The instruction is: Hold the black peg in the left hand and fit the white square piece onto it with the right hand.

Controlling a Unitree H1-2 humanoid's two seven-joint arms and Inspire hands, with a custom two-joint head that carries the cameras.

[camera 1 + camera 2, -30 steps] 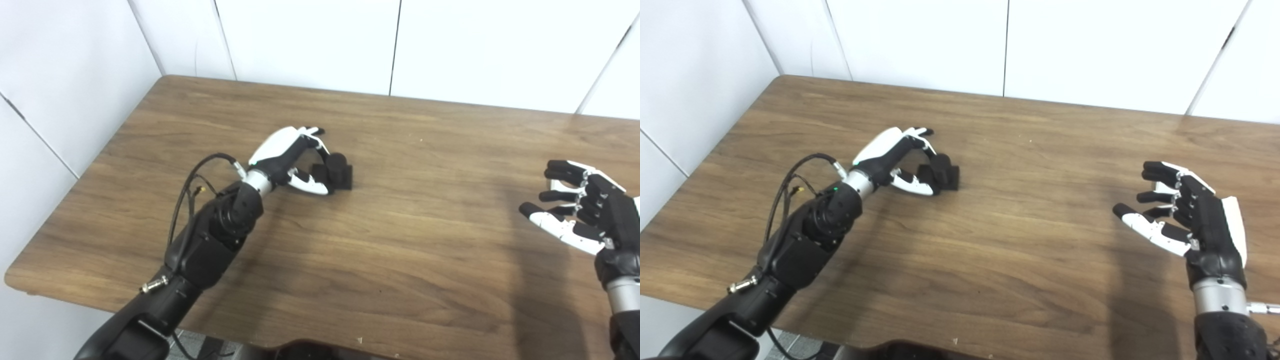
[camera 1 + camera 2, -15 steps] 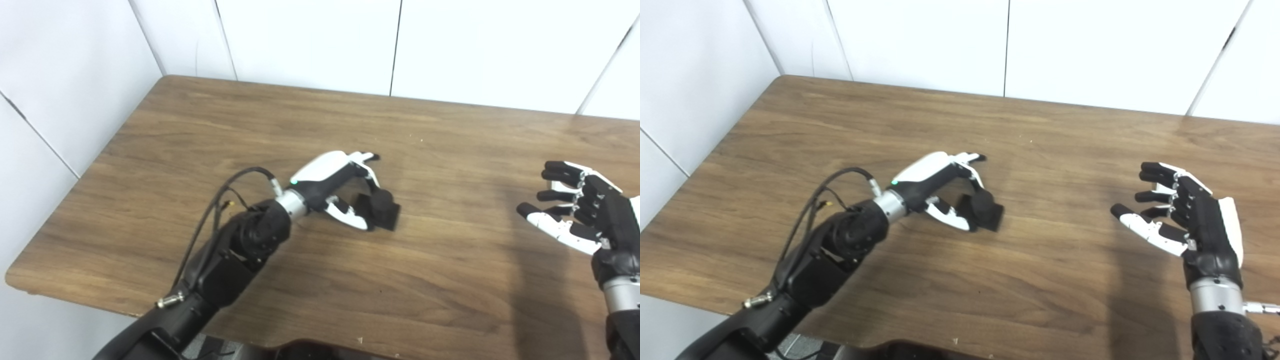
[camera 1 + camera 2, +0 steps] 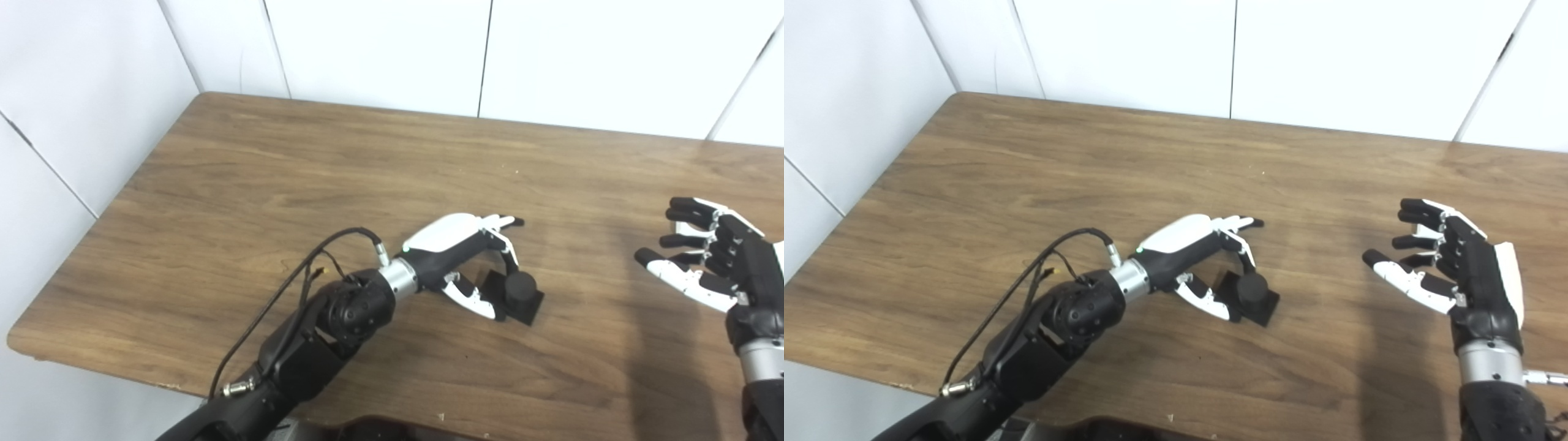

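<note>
Near mid-table (image 3: 380, 159): left hand (image 3: 465, 257) clamped on black peg (image 3: 517, 294), now carried from a little left toward centre. Right hand (image 3: 710, 254) empty, fingers spread, unmoved. No white square piece visible; peg presented, fitting not yet possible.

I seem to be in a bare lab or test room: a plain wood-grain table (image 3: 294, 153) fills my view, and white wall panels (image 3: 380, 49) with thin dark seams close it in from nine o'clock round to two o'clock.
</note>
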